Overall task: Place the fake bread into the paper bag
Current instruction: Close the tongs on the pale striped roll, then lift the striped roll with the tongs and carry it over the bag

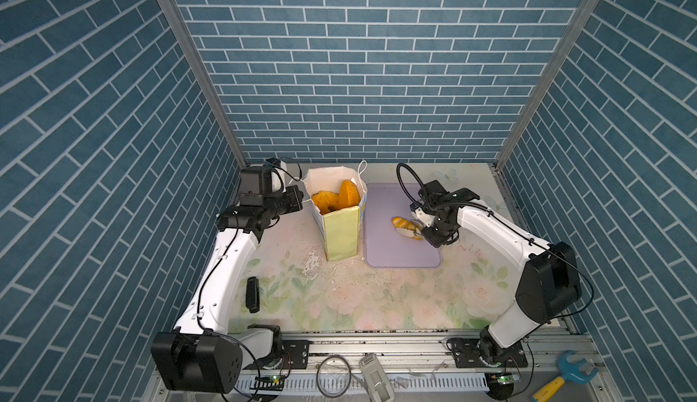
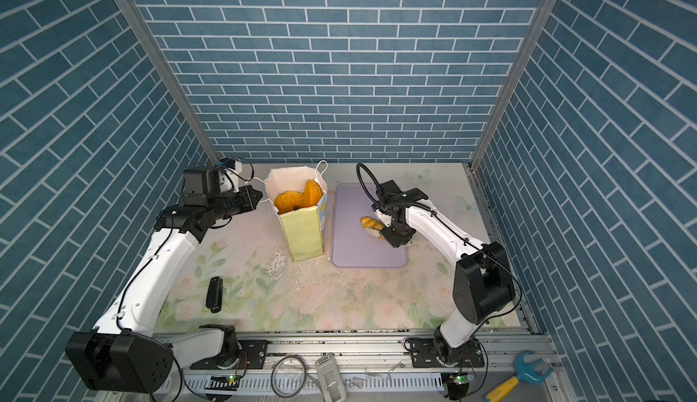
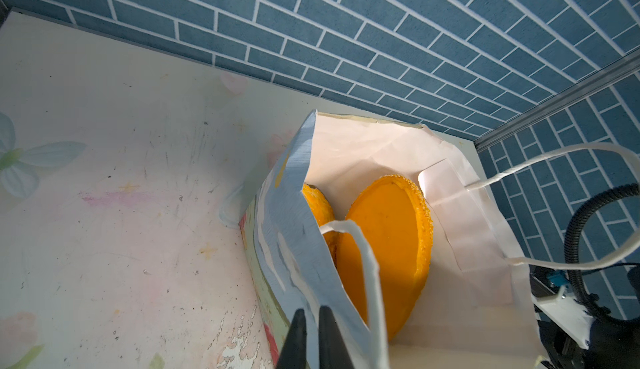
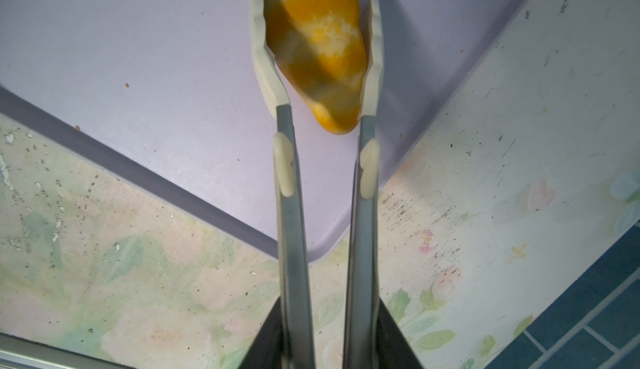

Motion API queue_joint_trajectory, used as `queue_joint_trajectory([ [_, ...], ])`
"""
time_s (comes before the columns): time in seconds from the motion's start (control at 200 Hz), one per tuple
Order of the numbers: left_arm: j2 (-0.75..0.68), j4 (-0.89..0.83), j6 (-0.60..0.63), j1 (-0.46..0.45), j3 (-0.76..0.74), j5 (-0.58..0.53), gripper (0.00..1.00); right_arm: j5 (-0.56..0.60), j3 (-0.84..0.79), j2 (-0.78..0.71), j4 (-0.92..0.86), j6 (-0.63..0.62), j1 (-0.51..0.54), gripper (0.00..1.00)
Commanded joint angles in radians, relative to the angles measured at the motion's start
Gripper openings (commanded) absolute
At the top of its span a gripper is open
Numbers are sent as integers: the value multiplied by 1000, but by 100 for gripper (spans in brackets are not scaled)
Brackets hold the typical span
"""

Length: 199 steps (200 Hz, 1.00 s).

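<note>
In both top views the paper bag [image 1: 341,234] stands upright on the table [image 1: 339,305], with the lilac tray [image 1: 399,253] just beside it at its 3 o'clock. A twisted ring [image 1: 324,201] and the seeded loaf [image 1: 349,192] show in the bag's open mouth. One striped roll [image 1: 400,222] lies outside on the tray, the right gripper [image 1: 426,232] at its 4 o'clock. The left gripper [image 1: 298,197] is at the bag's 9 o'clock rim. The left wrist view shows this gripper [image 3: 311,336] shut at a cord handle just outside the bag's thin wall, keeping the mouth open. The paper looks creased and flimsy, so a hard tug would likely tear or tip it. In the right wrist view the right gripper [image 4: 329,346] is clamped on tongs [image 4: 287,211], whose pale scalloped tips press along both flanks of the roll. The roll looks glossy, light and stiff, so I judge it could slide or pivot. A squeeze across its middle seems safest.
</note>
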Motion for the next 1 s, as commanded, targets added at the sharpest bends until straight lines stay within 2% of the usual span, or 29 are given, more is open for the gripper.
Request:
queue_joint_trajectory([
  [0.0, 7, 3, 7, -4, 22, -2, 11, -26, 31, -31, -11, 34, 6, 31],
  [0.42, -10, -7, 3, -4, 23, -4, 12, -29, 52, -95, 31, 71, 5, 26],
  [0.82, -59, -18, -8, -4, 17, -20, 41, -29, 27, -239, 79, 141, 6, 25],
  [0.99, -78, -21, -6, -4, 20, -20, 47, -21, 25, -300, 78, 164, 5, 25],
])
